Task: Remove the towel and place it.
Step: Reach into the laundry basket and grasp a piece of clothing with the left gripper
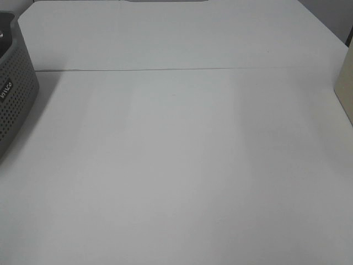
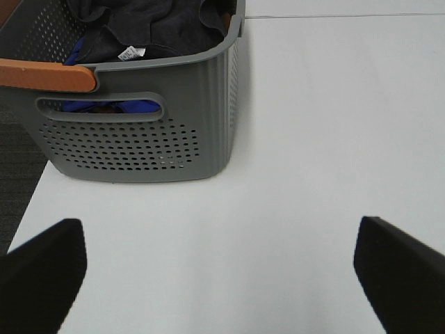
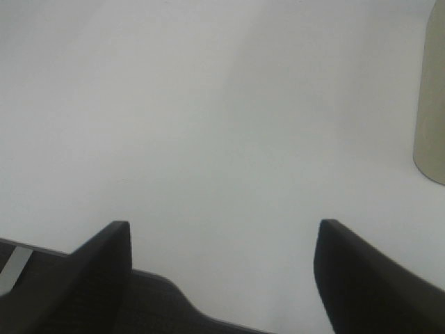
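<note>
White table (image 1: 176,165), towel (image 2: 167,31) bunched in basket (image 2: 139,146), upper left of left wrist view. Both left gripper (image 2: 217,233) and right gripper (image 3: 224,229) gape empty, so I'd say nothing's grabbed yet; left one reaches in next.

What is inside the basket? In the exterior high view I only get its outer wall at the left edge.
Observer: The left wrist view shows the towel bunched inside the basket, dark, with a white label showing.
Operator: Is either gripper holding it?
Observer: No. The left gripper is open over bare table, short of the basket.
Operator: And the right one?
Observer: The right gripper is open and empty too, over the table near a beige object.
</note>
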Controlling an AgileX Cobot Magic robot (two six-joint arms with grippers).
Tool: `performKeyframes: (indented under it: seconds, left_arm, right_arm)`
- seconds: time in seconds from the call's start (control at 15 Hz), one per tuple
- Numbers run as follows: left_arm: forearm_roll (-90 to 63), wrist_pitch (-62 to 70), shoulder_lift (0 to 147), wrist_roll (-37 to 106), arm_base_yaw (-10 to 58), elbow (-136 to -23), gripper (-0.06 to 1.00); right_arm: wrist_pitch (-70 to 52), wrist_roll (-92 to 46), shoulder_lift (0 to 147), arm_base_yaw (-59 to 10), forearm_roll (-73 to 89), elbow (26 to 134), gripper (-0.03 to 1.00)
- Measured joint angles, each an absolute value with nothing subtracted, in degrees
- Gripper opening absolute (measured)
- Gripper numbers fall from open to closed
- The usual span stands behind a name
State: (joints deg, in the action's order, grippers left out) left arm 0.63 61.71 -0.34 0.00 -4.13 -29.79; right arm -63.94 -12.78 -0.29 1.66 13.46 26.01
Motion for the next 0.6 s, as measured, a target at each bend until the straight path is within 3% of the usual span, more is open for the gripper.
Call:
performKeyframes:
  seconds: [0.6]
  left_arm:
    - [0.6,61.7,-0.3,0.0,-4.1,-29.8,0.99]
  right_arm:
    - [-63.9,-12.8,-0.3,1.7,13.5,26.0,0.71]
